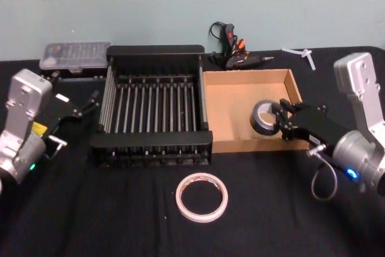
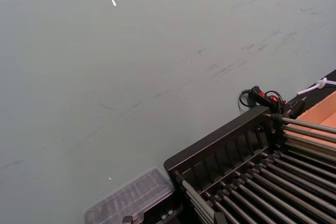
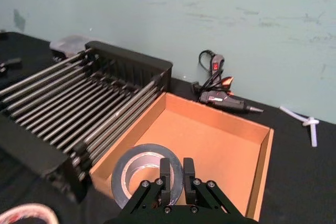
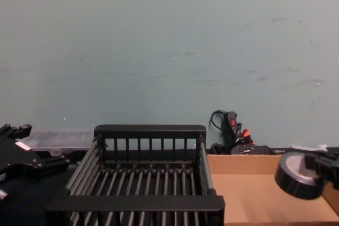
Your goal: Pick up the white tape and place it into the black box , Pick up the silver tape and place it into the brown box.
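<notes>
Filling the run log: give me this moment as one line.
right gripper: shut on silver tape, above brown box | left gripper: idle beside black box | white tape: on table

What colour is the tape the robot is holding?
The silver tape is dark grey-silver with a pale inner core, pinched by the right gripper. It shows best in the right wrist view.

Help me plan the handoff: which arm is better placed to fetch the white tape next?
Left, probably. The right end effector is shut on the silver tape over the brown box; the left end effector hangs beside the black box. White tape lies centred.
</notes>
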`<action>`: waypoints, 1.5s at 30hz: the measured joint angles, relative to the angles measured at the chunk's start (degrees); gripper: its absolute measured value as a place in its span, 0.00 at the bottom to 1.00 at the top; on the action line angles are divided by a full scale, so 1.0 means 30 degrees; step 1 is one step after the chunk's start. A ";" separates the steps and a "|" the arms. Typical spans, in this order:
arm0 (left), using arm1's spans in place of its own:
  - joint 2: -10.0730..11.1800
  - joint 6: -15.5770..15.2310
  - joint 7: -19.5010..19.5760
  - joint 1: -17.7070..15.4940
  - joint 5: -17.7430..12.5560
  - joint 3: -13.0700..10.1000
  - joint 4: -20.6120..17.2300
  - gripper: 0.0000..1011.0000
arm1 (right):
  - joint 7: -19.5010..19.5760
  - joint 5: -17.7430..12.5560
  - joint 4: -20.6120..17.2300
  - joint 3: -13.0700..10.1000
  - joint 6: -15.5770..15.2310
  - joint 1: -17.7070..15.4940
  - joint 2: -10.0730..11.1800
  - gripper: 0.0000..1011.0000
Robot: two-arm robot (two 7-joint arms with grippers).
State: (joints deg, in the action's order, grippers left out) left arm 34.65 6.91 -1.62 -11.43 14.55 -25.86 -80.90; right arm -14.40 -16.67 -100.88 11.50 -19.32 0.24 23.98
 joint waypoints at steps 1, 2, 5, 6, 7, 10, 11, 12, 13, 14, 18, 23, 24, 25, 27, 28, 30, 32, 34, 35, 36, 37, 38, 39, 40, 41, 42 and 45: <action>0.0000 0.0000 0.0000 0.0001 -0.0001 0.0000 0.0000 0.99 | 0.0056 0.0033 0.0127 0.0035 -0.0040 0.0152 -0.0089 0.14; 0.0000 0.0000 0.0000 0.0000 -0.0001 0.0001 -0.0001 0.99 | 0.0100 0.0063 0.0253 0.0071 -0.0071 0.0320 -0.0185 0.14; 0.0000 0.0000 0.0000 0.0000 -0.0001 0.0001 0.0000 0.99 | 0.0289 0.0258 0.0805 0.0235 -0.0160 0.0965 -0.0551 0.14; 0.0000 0.0000 0.0000 -0.0001 -0.0002 0.0001 -0.0001 0.99 | 0.0399 0.0405 0.1140 0.0317 -0.0206 0.1291 -0.0729 0.15; 0.0000 0.0001 0.0000 0.0000 -0.0001 0.0000 0.0000 0.99 | 0.0442 0.0484 0.1308 0.0364 -0.0229 0.1479 -0.0831 0.15; 0.0000 0.0001 0.0001 0.0001 -0.0001 0.0000 0.0000 0.99 | 0.0657 0.0803 0.2032 0.0515 -0.0284 0.2142 -0.1223 0.14; 0.0000 0.0000 0.0001 0.0000 -0.0001 0.0001 -0.0001 0.99 | 0.0708 0.0888 0.2243 0.0554 -0.0288 0.2329 -0.1331 0.15; 0.0000 0.0000 0.0001 0.0000 -0.0001 0.0000 -0.0001 0.99 | 0.0760 0.0976 0.2476 0.0592 -0.0298 0.2511 -0.1431 0.14; -0.0001 0.0000 0.0001 -0.0001 -0.0001 0.0001 0.0000 0.99 | 0.0804 0.1057 0.2647 0.0624 -0.0307 0.2637 -0.1511 0.14; -0.0001 0.0000 0.0001 -0.0001 -0.0001 0.0001 0.0000 0.99 | 0.0876 0.1250 0.3053 0.0708 -0.0307 0.2977 -0.1715 0.15; 0.0000 0.0001 0.0001 0.0000 -0.0001 0.0000 0.0000 0.99 | 0.1009 0.1755 0.4223 0.0952 -0.0237 0.3841 -0.2138 0.14; 0.0000 0.0000 0.0001 0.0000 -0.0001 -0.0001 0.0000 0.99 | 0.1046 0.2336 0.5885 0.1258 -0.0038 0.4906 -0.2664 0.15; 0.0000 0.0000 0.0000 0.0000 -0.0001 0.0000 0.0001 0.99 | 0.1053 0.2499 0.6397 0.1337 0.0024 0.5192 -0.2808 0.14; 0.0000 0.0000 0.0001 0.0000 -0.0001 0.0000 -0.0001 0.99 | 0.1056 0.2573 0.6593 0.1368 0.0054 0.5298 -0.2870 0.15; 0.0000 0.0001 0.0001 -0.0001 -0.0001 0.0000 -0.0001 0.99 | 0.1069 0.2809 0.7369 0.1469 0.0137 0.5679 -0.3080 0.14; 0.0000 0.0001 0.0001 0.0000 -0.0001 0.0000 0.0000 0.99 | 0.1073 0.2949 0.7827 0.1515 0.0190 0.5885 -0.3219 0.14; 0.0000 0.0001 0.0000 -0.0001 -0.0001 0.0000 0.0000 0.99 | 0.1079 0.3069 0.8281 0.1543 0.0235 0.6078 -0.3346 0.14; 0.0000 0.0000 0.0000 0.0000 -0.0001 0.0001 0.0000 0.99 | 0.1084 0.3177 0.8674 0.1557 0.0293 0.6245 -0.3466 0.14; 0.0000 0.0000 0.0000 -0.0001 -0.0001 0.0000 0.0000 0.99 | 0.1091 0.3315 0.9207 0.1559 0.0408 0.6441 -0.3625 0.14; 0.0000 0.0000 0.0001 0.0000 -0.0001 -0.0001 0.0001 0.99 | 0.1092 0.3400 0.9496 0.1543 0.0466 0.6546 -0.3723 0.14; 0.0000 0.0001 0.0000 -0.0001 0.0000 0.0001 0.0000 0.99 | 0.1093 0.3434 0.9610 0.1527 0.0493 0.6589 -0.3767 0.15; 0.0000 0.0000 0.0001 0.0000 -0.0001 0.0000 0.0000 0.99 | 0.1091 0.3483 0.9702 0.1513 0.0520 0.6619 -0.3800 0.14; 0.0000 0.0001 0.0000 0.0000 -0.0001 0.0000 0.0000 0.99 | 0.1090 0.3548 0.9855 0.1487 0.0557 0.6665 -0.3852 0.15; 0.0000 0.0001 0.0002 0.0000 -0.0001 0.0001 0.0000 0.99 | 0.1085 0.3550 0.9853 0.1488 0.0559 0.6666 -0.3855 0.14; 0.0000 0.0001 0.0002 0.0000 -0.0001 0.0001 0.0000 0.99 | 0.1085 0.3551 0.9850 0.1488 0.0560 0.6666 -0.3854 0.14; 0.0000 0.0000 0.0001 -0.0001 -0.0001 0.0001 0.0000 0.99 | 0.1084 0.3551 0.9844 0.1487 0.0560 0.6666 -0.3853 0.14; 0.0000 0.0000 0.0000 0.0000 0.0000 0.0001 -0.0001 0.99 | 0.1084 0.3551 0.9825 0.1488 0.0560 0.6660 -0.3847 0.14; 0.0000 0.0001 0.0001 0.0000 -0.0002 0.0000 0.0000 0.99 | 0.1079 0.3545 0.9794 0.1487 0.0554 0.6647 -0.3834 0.14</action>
State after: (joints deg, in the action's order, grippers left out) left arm 34.64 6.91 -1.62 -11.43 14.55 -25.86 -80.90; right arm -11.17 -6.03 -71.49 15.96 -17.66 20.18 12.48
